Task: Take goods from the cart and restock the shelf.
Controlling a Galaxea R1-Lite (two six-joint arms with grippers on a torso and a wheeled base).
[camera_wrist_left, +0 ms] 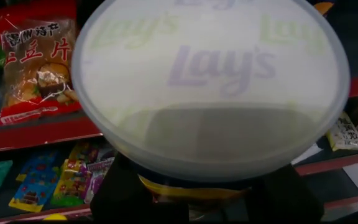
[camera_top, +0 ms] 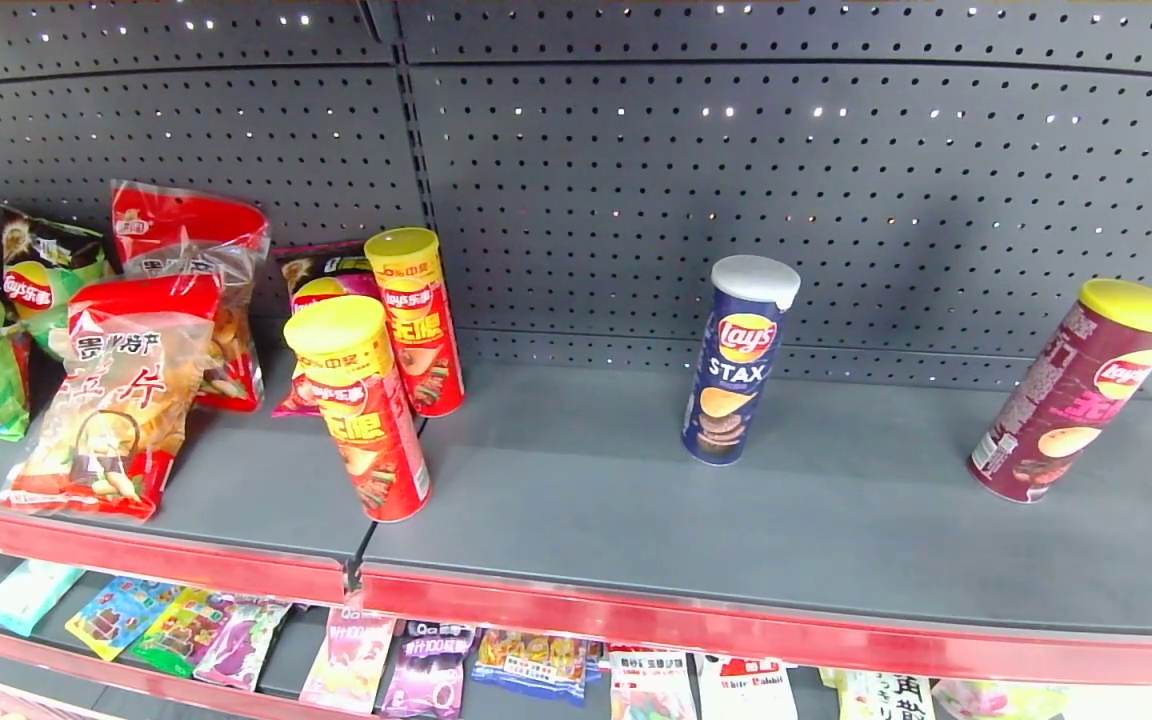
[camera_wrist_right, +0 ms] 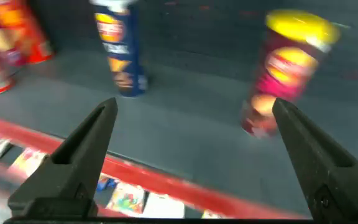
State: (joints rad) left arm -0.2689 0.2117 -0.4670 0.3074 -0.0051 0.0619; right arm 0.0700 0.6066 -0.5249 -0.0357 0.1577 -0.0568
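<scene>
Shelf [camera_top: 576, 500] | red cans [camera_top: 366, 420] beside bags [camera_top: 126, 400] | blue can [camera_top: 736, 370], maroon can [camera_top: 1076, 395] apart

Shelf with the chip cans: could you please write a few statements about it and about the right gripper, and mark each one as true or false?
1. The blue can stands upright on the shelf and has a white lid. True.
2. The maroon can has a red lid. False: its lid is yellow.
3. The right gripper is open and holds nothing. True.
4. In the head view, the two red cans stand to the right of the blue can. False: they stand to its left, beside the snack bags.
</scene>
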